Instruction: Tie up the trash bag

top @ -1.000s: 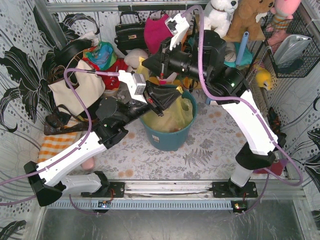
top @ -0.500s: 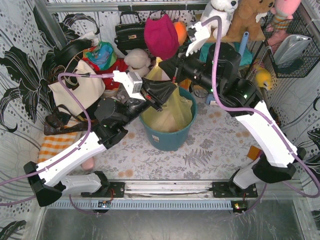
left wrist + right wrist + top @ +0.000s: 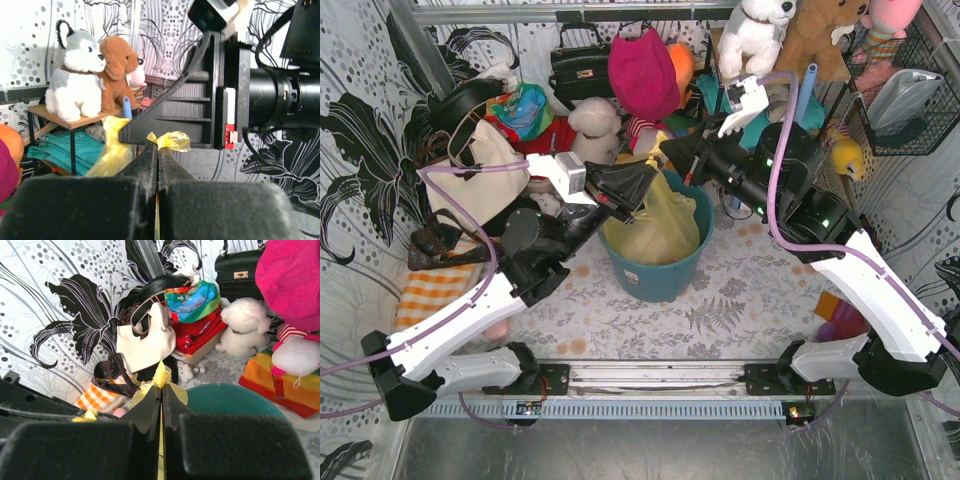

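Thin translucent yellow-green plastic trash bag [image 3: 665,220]: seated in the teal-blue round plastic bin [image 3: 655,285] at mid-surface [image 3: 740,300], top edge drawn up above the bin into two bunched ends. Left end effector [image 3: 642,188] clamped shut on one end, a crumpled yellow tuft poking past the closed tips in the left wrist view. Right end effector [image 3: 668,150] likewise pinched tight on the other end, close opposite the left. Probably very light, limp and crinkly; slick film, apt to slip out or tear under a hard pull. Best held on the bunched, gathered ends, not the single-layer wall. Smooth rigid bin; soft wrinkled film; fern-printed flat surface.
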Available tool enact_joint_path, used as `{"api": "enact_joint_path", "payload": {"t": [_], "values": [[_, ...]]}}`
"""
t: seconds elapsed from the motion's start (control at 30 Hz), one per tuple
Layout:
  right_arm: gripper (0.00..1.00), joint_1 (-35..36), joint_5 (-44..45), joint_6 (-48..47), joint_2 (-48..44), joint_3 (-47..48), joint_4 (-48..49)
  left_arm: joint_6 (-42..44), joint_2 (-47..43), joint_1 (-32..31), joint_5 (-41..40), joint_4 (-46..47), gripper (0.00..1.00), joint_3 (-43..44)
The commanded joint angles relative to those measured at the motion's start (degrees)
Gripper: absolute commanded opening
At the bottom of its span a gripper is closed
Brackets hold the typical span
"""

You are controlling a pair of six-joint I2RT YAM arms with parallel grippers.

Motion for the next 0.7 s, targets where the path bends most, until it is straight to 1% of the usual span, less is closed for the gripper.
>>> {"api": "enact_joint_path", "payload": {"t": [0.0,0.3,0.47,0.53,0.67], "values": [[0.00,0.3,2.2,2.9,-3.2,-4.6,5.5,0.5,-2.7,0.4,-4.6,6.7,0.00,-2.9],[0.00,0.3,0.6,8.3,-7.8,-13.3,10.2,0.6,-3.3,0.4,-7.2,7.2,0.00,-3.3],[0.00,0.3,-0.8,13.9,-11.2,-20.1,15.3,0.8,-3.3,0.4,-7.5,7.3,0.00,-3.3],[0.00,0.3,-2.3,15.9,-12.3,-22.7,17.9,0.8,-3.3,0.4,-7.6,7.2,0.00,-3.2],[0.00,0.3,-7.8,16.8,-14.1,-27.6,24.2,0.7,-3.1,0.4,-8.0,7.0,0.00,-2.9]]}}
